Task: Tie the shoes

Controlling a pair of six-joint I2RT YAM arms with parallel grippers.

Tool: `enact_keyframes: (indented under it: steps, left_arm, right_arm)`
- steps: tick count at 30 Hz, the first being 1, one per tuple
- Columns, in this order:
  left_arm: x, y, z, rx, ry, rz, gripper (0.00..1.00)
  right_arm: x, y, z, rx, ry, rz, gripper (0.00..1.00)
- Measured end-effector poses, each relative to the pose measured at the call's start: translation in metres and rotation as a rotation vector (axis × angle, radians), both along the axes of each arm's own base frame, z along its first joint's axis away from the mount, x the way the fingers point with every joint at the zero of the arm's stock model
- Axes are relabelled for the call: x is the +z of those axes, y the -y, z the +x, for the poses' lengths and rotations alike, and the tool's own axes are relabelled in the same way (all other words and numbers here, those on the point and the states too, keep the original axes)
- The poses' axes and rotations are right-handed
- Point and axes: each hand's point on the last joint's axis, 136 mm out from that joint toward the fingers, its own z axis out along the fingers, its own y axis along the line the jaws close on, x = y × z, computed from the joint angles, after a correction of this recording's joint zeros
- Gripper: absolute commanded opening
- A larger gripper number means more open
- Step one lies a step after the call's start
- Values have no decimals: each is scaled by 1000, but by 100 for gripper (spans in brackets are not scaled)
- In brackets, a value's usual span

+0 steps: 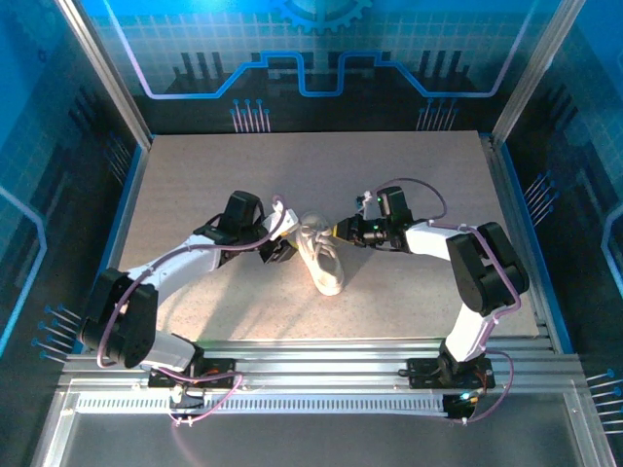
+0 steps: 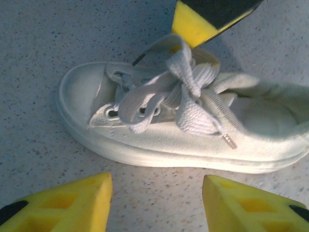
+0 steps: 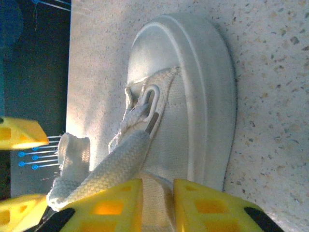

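While the right gripper [image 3: 158, 188] is closing on the laces [image 2: 188, 82] with jaws nearly closed and the left gripper [image 2: 155, 186] stands open, empty, a hard pull could drag the unheld sneaker [image 2: 159, 142].

White sneaker [image 1: 326, 265] lay on the speckled table [image 1: 409, 292], its long axis running near to far, near end angled slightly right. Laces [image 1: 312, 227] sat bunched at its far end. Left gripper [image 1: 280, 250] was just left of the sneaker, close by its side. Right gripper [image 1: 343, 231] came in from the sneaker's right, tips at the laces. Left jaws were open, though how far was hard to judge, right jaws nearly closed.
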Motion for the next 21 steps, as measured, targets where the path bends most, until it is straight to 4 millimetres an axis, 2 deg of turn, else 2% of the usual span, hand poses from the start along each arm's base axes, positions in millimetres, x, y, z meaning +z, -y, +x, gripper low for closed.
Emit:
enact_keyframes:
  steps: [4, 7, 11, 16, 21]
  left_arm:
    - [-5, -5, 10, -108, 89, 58, 56]
    - [-10, -2, 11, -176, 133, 83, 61]
    - [-15, 1, 17, -232, 186, 110, 62]
    - [-8, 8, 35, -267, 237, 126, 62]
    - [-3, 19, 45, -312, 264, 130, 63]
  right_arm:
    - [-1, -1, 0, 0, 2, -6, 7]
    - [-1, -2, -1, 0, 3, -11, 6]
    - [-1, -2, -2, -6, 7, -24, 4]
    - [2, -2, -3, -6, 17, -37, 3]
    - [3, -2, -4, -7, 23, -52, 3]
